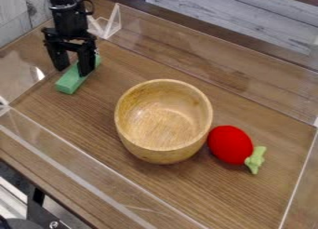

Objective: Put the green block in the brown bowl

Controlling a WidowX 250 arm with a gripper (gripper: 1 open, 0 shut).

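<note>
One black robot pincer (71, 58) is pointing straight down at the far left of the wooden table (74, 121), its jaws spread wide and gripping nothing. The green block (71, 80) is lying flat beneath them, seemingly lined up for a grab. The brown bowl (165, 120) is sitting empty nearby, waiting to receive it.

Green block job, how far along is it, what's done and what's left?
Done: nothing; the brown bowl is empty. In hand: the open gripper is down over the green block on the table, holding nothing. Left: grasp, carry to the bowl, release.
</note>
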